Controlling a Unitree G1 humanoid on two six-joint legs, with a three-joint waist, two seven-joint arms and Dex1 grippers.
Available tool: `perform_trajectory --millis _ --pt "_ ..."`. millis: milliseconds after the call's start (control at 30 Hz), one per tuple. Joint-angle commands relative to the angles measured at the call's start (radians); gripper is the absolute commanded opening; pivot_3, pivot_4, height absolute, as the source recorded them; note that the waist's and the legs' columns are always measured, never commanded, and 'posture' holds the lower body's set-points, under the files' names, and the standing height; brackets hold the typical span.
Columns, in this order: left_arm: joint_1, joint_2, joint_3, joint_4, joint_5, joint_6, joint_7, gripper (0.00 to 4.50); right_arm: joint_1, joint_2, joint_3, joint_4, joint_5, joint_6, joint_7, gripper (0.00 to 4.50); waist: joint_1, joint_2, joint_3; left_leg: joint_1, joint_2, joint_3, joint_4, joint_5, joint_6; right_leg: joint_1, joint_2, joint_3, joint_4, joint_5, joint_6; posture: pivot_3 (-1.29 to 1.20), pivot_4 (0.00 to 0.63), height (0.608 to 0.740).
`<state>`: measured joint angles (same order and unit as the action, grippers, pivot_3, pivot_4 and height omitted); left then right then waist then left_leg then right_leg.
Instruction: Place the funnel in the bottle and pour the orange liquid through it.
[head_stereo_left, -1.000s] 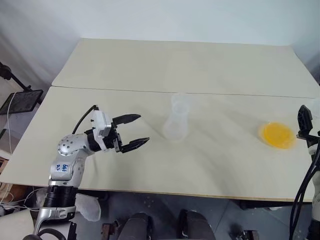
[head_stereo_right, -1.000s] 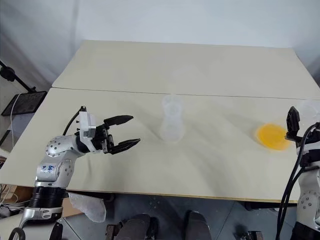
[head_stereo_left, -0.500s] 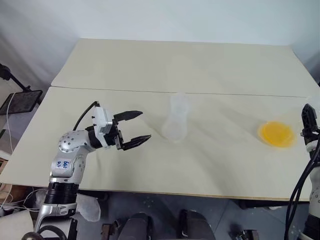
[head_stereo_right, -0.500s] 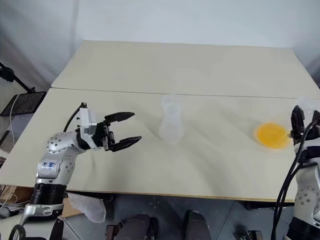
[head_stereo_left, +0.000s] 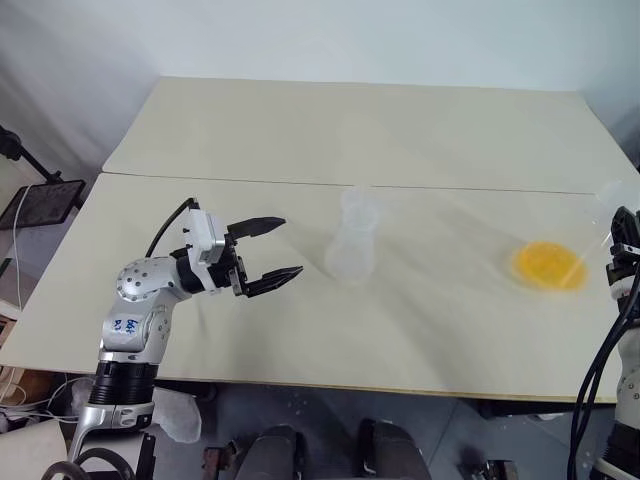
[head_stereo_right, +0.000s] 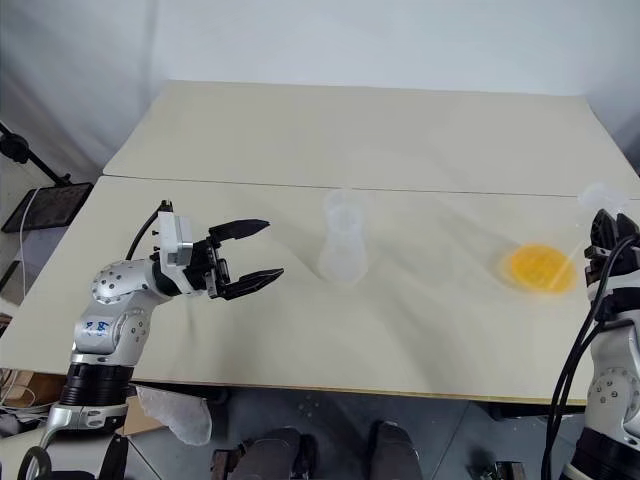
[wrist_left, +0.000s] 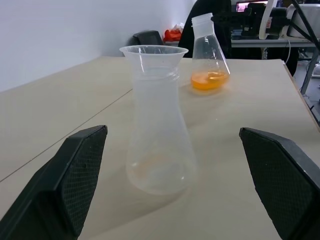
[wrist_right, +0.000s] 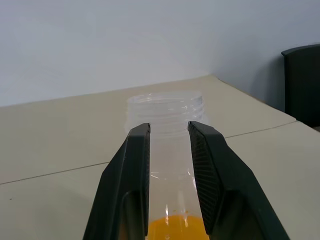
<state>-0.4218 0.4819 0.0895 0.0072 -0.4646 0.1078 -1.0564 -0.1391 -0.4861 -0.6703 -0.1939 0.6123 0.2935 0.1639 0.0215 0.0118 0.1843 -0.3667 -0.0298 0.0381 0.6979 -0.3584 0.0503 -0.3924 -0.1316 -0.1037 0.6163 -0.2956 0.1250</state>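
Since a second earlier, the right gripper (wrist_right: 169, 137) had closed from fully spread onto the neck of the flask (wrist_left: 208, 62), and the orange liquid (head_stereo_left: 548, 266) appeared smeared in the head views, which suggests the flask was being tipped or lifted. The left gripper (head_stereo_left: 274, 248) had kept its place.

The table (head_stereo_left: 360, 130) carried the bottle (head_stereo_left: 353, 240) near its centre, upright, with the funnel (wrist_left: 153, 53) already seated in its neck. The flask stood well apart from it, near the table's right edge.

Risks, as judged from here: the grip sat high on a smooth, clear neck, so the flask could slip or swing when carried. The liquid could slosh out of the open mouth if the lift was abrupt. The bottle was unsupported, so a pour that struck the funnel rim could tip it.

The right gripper's fingers (wrist_right: 135, 165) pinched the flask's neck just below the threaded rim. The left gripper stood spread wide, empty, its fingers to either side of the bottle's line of sight but apart from it.
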Motion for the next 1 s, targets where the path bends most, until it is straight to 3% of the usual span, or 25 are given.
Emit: perform_trajectory --millis 33,67,167,433,733,1000 --pt "-0.018 0.012 0.009 -0.039 -0.009 -0.012 0.006 4.50 0.038 0.017 -0.026 -0.031 0.030 0.010 0.000 1.23 0.000 0.000 0.000 0.000 0.000 0.000 0.000 0.000 0.000 0.000 0.000 0.000 0.000 0.000 0.000 0.00 0.150 0.740" --pt "-0.018 0.013 0.009 -0.039 -0.009 -0.012 0.006 4.50 0.048 0.020 -0.028 -0.039 0.034 0.009 0.001 1.23 0.000 0.000 0.000 0.000 0.000 0.000 0.000 0.000 0.000 0.000 0.000 0.000 0.000 0.000 0.000 0.00 0.150 0.740" --pt "-0.019 0.013 0.007 -0.042 -0.009 -0.010 0.008 4.50 0.087 0.035 -0.039 -0.084 0.046 0.006 -0.003 1.84 0.000 0.000 0.000 0.000 0.000 0.000 0.000 0.000 0.000 0.000 0.000 0.000 0.000 0.000 0.000 0.00 0.150 0.740" --pt "-0.028 0.025 0.003 -0.038 -0.015 0.006 -0.003 4.50 0.170 0.053 -0.032 -0.172 0.049 0.014 -0.020 4.47 0.000 0.000 0.000 0.000 0.000 0.000 0.000 0.000 0.000 0.000 0.000 0.000 -0.002 0.000 0.000 0.00 0.150 0.740" --pt "-0.044 0.040 -0.005 -0.044 -0.027 0.047 -0.028 4.50 0.238 0.110 -0.018 -0.253 0.036 0.029 -0.075 4.47 0.002 0.000 0.000 -0.001 0.000 -0.001 0.000 0.000 0.000 0.001 0.000 0.000 -0.003 0.000 0.000 0.00 0.150 0.740" --pt "-0.072 0.036 -0.021 -0.032 -0.027 0.062 -0.049 4.50 0.226 0.102 -0.012 -0.194 0.006 0.030 -0.086 4.47 0.000 0.000 0.000 -0.001 0.000 -0.001 -0.001 0.000 0.000 0.001 0.001 0.000 -0.004 0.000 0.000 0.00 0.150 0.740"
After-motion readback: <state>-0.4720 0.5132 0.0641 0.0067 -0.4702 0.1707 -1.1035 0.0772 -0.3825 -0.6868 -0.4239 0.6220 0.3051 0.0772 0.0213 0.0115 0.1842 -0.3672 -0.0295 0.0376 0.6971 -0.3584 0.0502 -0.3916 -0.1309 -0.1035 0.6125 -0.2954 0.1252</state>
